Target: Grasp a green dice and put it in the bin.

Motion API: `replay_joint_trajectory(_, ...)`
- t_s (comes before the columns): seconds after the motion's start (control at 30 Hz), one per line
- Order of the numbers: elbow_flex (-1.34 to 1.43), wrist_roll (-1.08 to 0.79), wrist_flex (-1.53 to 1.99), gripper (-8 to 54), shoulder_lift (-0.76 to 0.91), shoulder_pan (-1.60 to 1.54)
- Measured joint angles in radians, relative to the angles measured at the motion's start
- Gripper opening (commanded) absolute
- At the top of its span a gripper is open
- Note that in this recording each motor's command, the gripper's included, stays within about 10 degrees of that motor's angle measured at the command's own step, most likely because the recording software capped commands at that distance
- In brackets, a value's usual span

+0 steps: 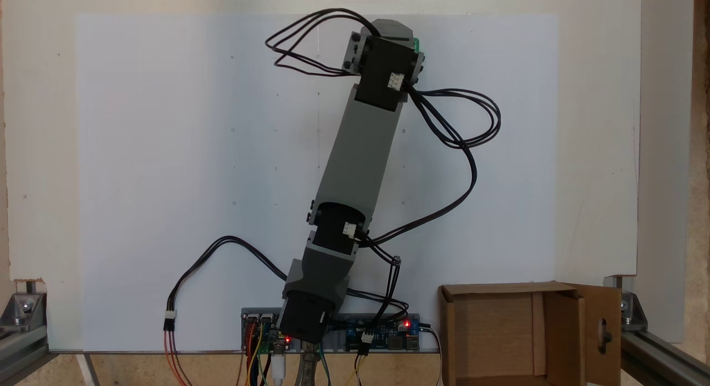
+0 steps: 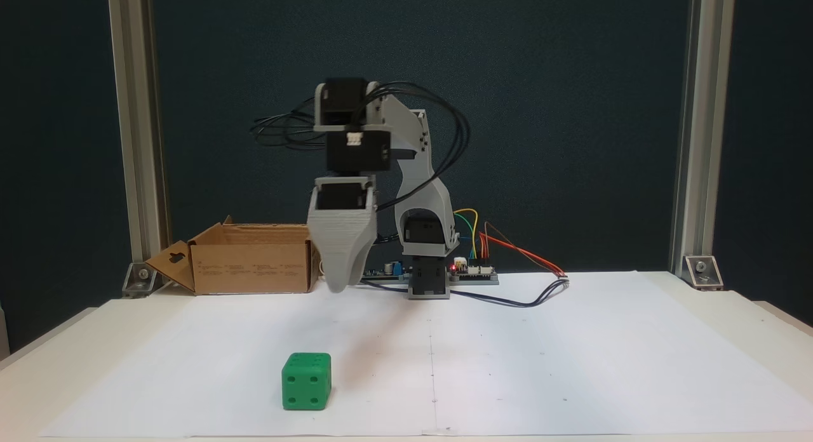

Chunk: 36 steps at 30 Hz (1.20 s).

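The green dice (image 2: 307, 381) sits on the white paper near the front edge, with a four-pip face toward the camera. From above, only a green sliver of the dice (image 1: 416, 42) peeks out beside the arm's wrist. My gripper (image 2: 338, 286) points straight down and hangs well above the dice, a little to its right, touching nothing. Its grey jaws lie one behind the other, so the gap is hidden. The bin (image 2: 251, 261) is an open brown cardboard box beside the arm's base; from above the bin (image 1: 563, 319) looks empty.
White paper (image 1: 166, 181) covers the table. Circuit boards with red lights (image 2: 473, 270) and loose cables (image 1: 471, 131) lie around the arm's base. Aluminium frame posts (image 2: 689, 175) stand at the back corners.
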Motion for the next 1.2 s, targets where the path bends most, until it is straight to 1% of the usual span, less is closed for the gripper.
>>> replay_joint_trajectory(0.3, 0.0, -0.075, 0.0, 44.5, -0.034, 0.058)
replay_joint_trajectory(0.4, -0.002, -0.077, 0.0, 44.5, -0.041, 0.064)
replay_joint_trajectory(0.57, -0.107, -0.077, 0.0, 44.5, -0.126, 0.06)
replay_joint_trajectory(0.73, -0.123, -0.075, 0.0, 44.5, -0.13, 0.06)
replay_joint_trajectory(0.9, -0.218, -0.067, 0.0, 44.1, -0.161, 0.06)
replay_joint_trajectory(1.2, -0.221, -0.046, 0.0, 43.9, -0.184, 0.06)
